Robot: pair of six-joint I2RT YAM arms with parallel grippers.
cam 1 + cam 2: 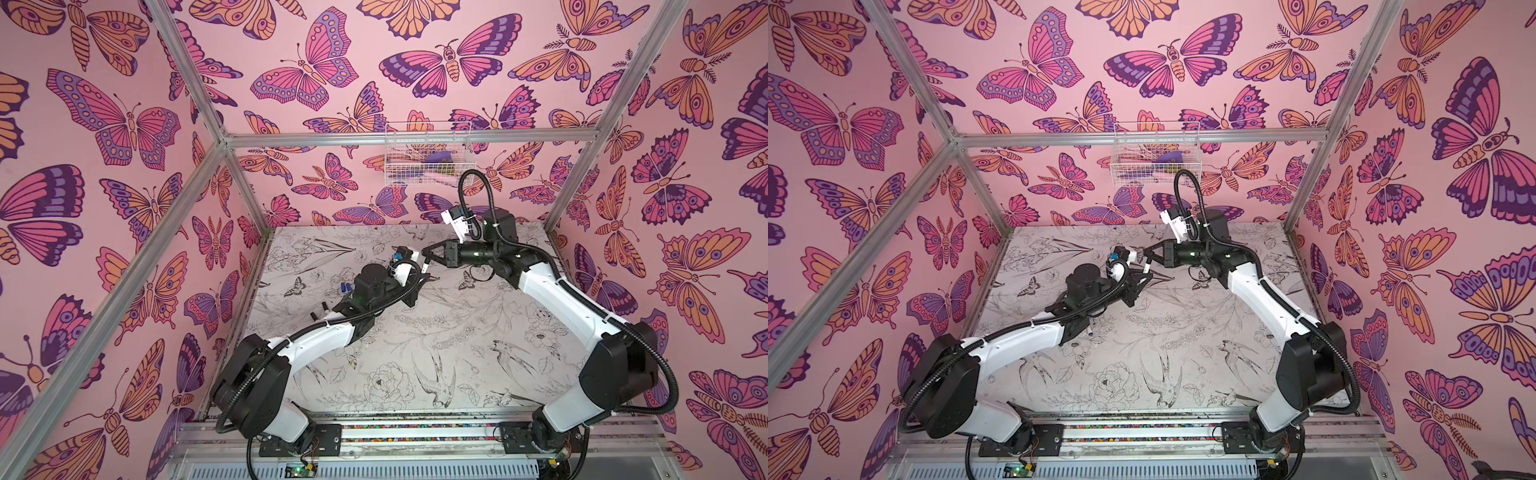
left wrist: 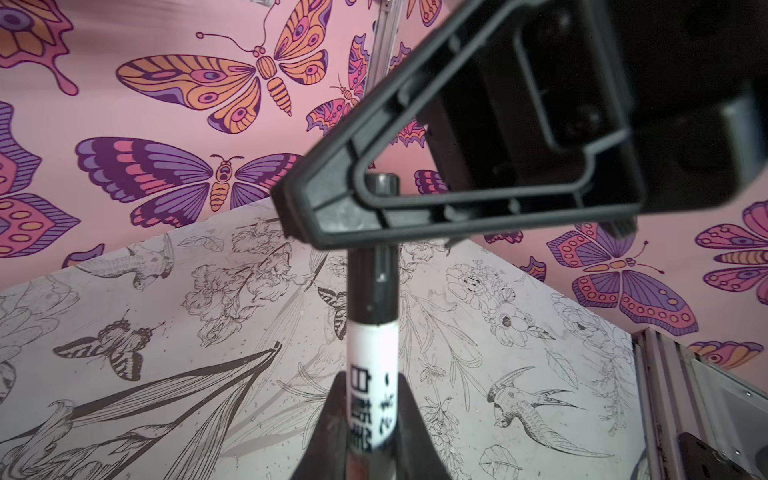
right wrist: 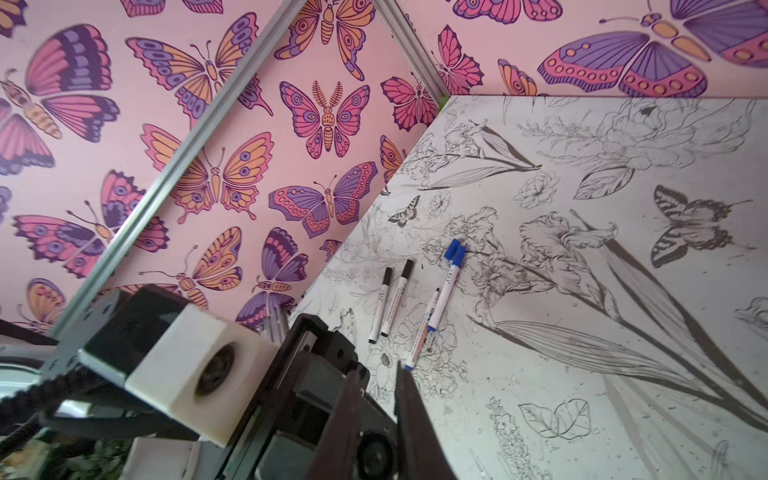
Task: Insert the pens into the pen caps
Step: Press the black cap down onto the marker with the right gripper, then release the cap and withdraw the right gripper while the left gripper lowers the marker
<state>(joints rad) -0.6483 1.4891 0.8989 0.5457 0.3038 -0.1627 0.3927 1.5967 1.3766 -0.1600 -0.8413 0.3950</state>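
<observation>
Above the table, a little beyond its middle, the left gripper (image 2: 370, 386) clamps the pen (image 2: 372, 353) mid-barrel and the right gripper (image 1: 425, 253) pinches its cap (image 2: 374, 282). The pen is probably light, stiff and slippery.

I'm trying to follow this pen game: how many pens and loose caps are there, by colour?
Black pens: 3
Blue pens: 2
Loose blue cap: 1
Total: 6
</observation>
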